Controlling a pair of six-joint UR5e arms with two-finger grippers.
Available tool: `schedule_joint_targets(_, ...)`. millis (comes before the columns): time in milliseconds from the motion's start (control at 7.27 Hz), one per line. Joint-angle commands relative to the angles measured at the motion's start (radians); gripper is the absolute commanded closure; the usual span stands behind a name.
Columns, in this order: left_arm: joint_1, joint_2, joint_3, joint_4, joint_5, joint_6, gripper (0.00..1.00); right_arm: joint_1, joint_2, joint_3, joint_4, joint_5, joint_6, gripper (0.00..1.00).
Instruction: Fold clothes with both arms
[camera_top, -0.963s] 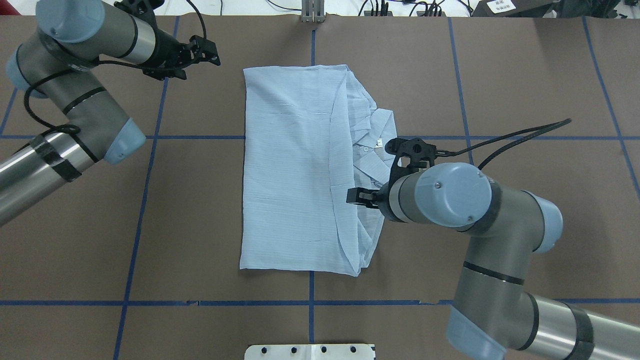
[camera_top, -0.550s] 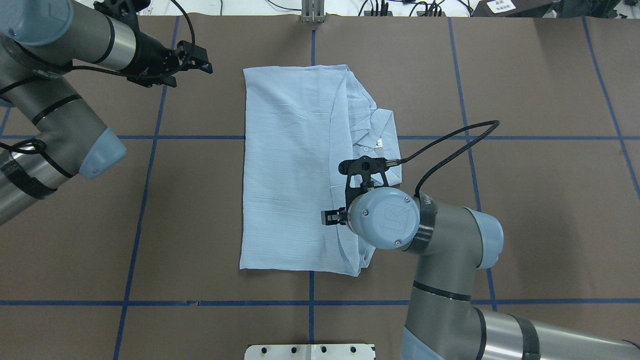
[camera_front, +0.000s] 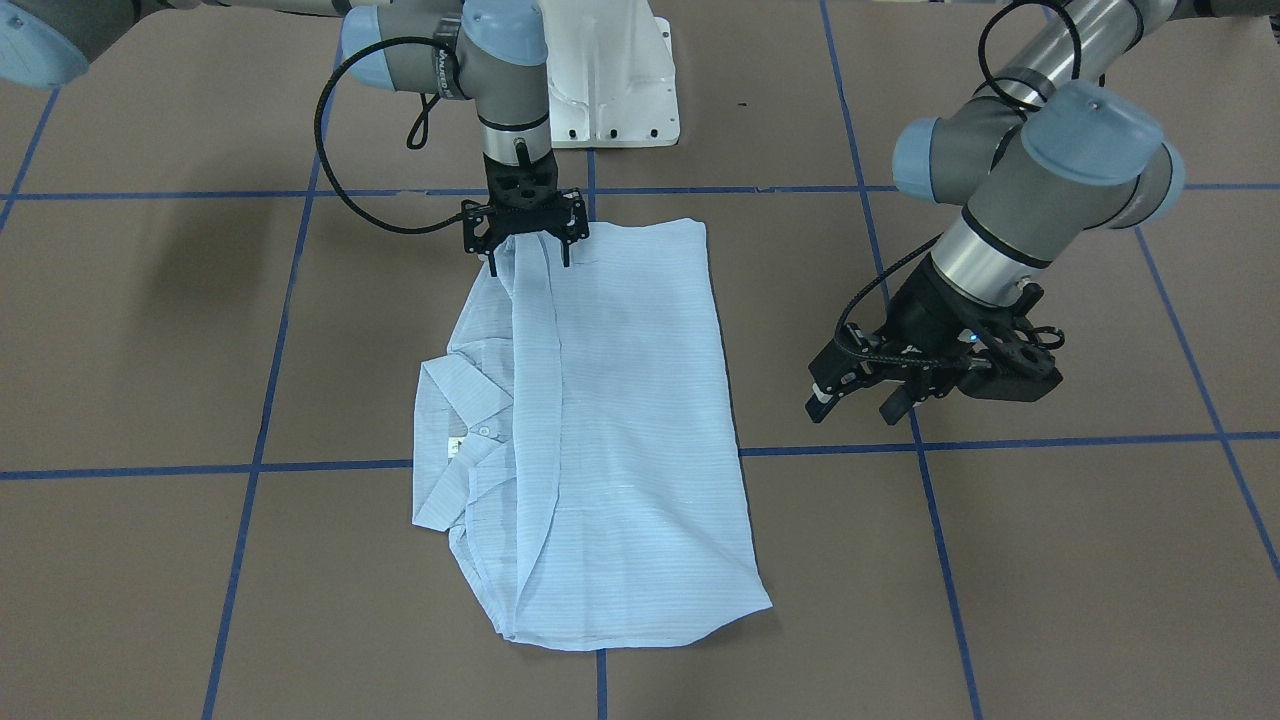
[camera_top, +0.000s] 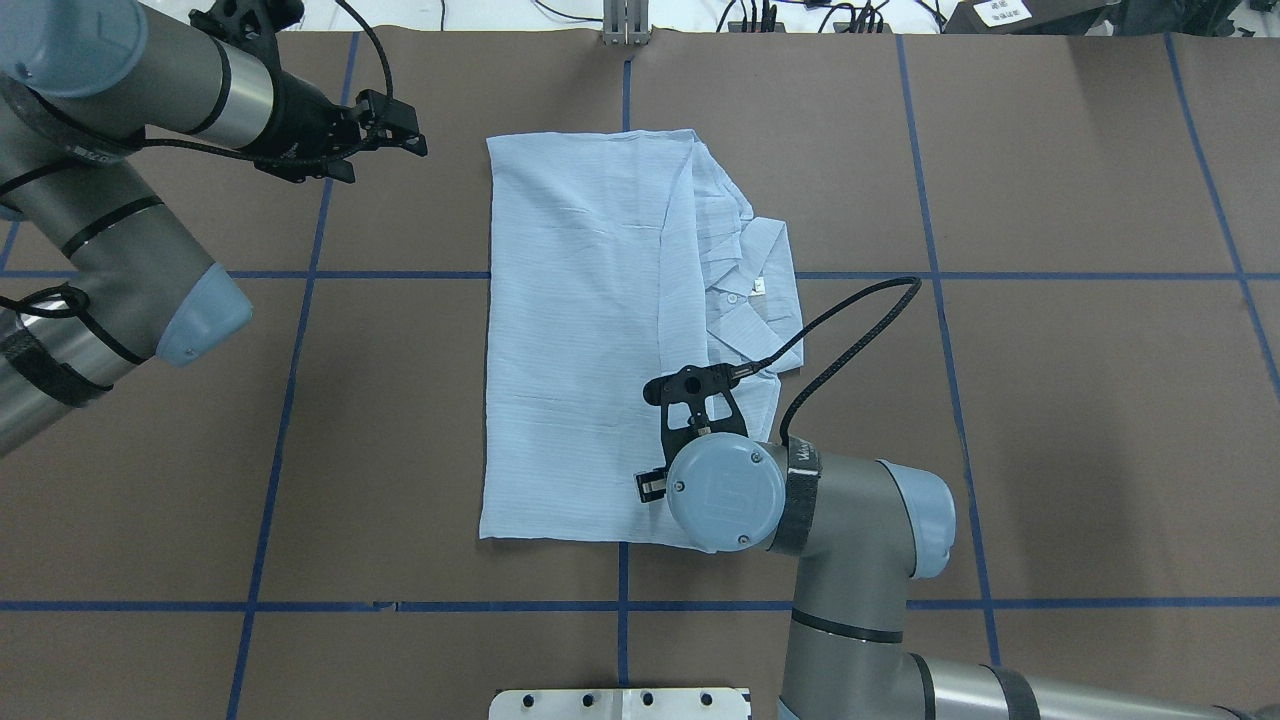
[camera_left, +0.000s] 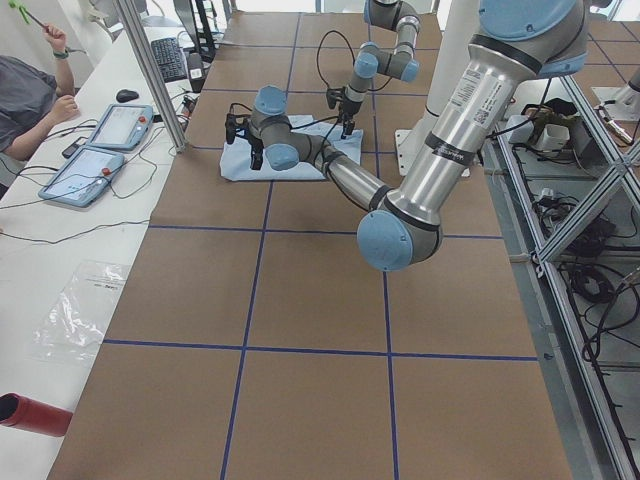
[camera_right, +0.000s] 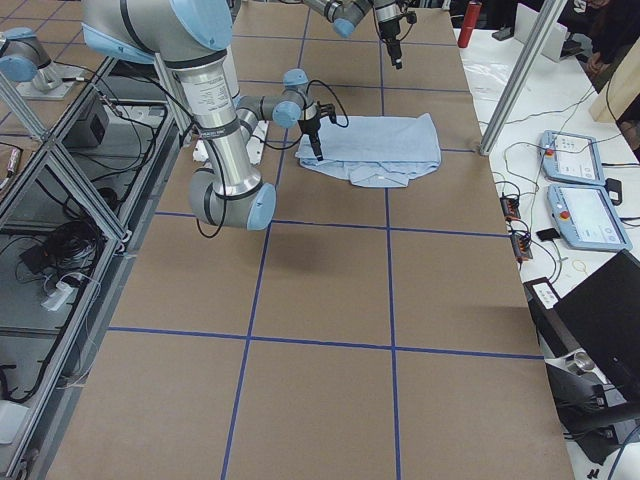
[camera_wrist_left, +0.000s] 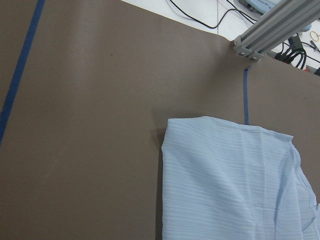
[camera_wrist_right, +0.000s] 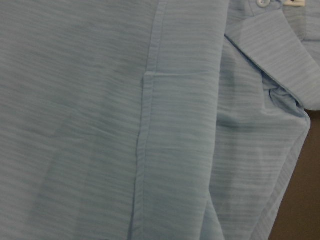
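a: where's the shirt right now?
b: flat on the brown table, folded into a long rectangle. the collar and a small white label show along its right side.
a: and the right gripper?
b: pointing straight down over the shirt's robot-side edge, near the right corner. its fingers are spread wide, the folded front strip runs between them, nothing pinched. can't tell if the tips touch the cloth.
a: anything blocking the view there?
b: yes. from overhead the arm's blue joint cap covers that corner and most of the gripper. its black cable loops out from over the shirt, past the collar's end.
a: left gripper?
b: off the shirt's left side, well apart, above bare table. fingers apart, empty.
a: what else is around?
b: blue tape lines run under the shirt. the white base sits behind its robot-side edge, a metal post beyond its far edge. past that, a white bench with two tablets, a keyboard and a seated person. further along the bench, left of the shirt, a plastic bag and a red cylinder.
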Motion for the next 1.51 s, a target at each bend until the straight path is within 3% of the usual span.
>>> schedule_joint_targets(0,0.001,0.0,0.0,0.0,0.0,-0.001,0.0,-0.011,-0.001,-0.013,-0.021,0.001,-0.005,0.0)
schedule_joint_targets(550,0.002,-0.004,0.008,0.0,0.0,-0.004,0.0,-0.011,-0.016,-0.002,-0.024,0.004,-0.017,0.0)
schedule_joint_targets(963,0.025,-0.009,0.008,-0.003,0.002,-0.013,0.0,0.012,-0.123,0.068,-0.027,0.007,-0.058,0.0)
schedule_joint_targets(1376,0.035,-0.01,0.01,-0.003,0.002,-0.015,0.0,0.081,-0.342,0.247,-0.025,0.052,-0.162,0.0)
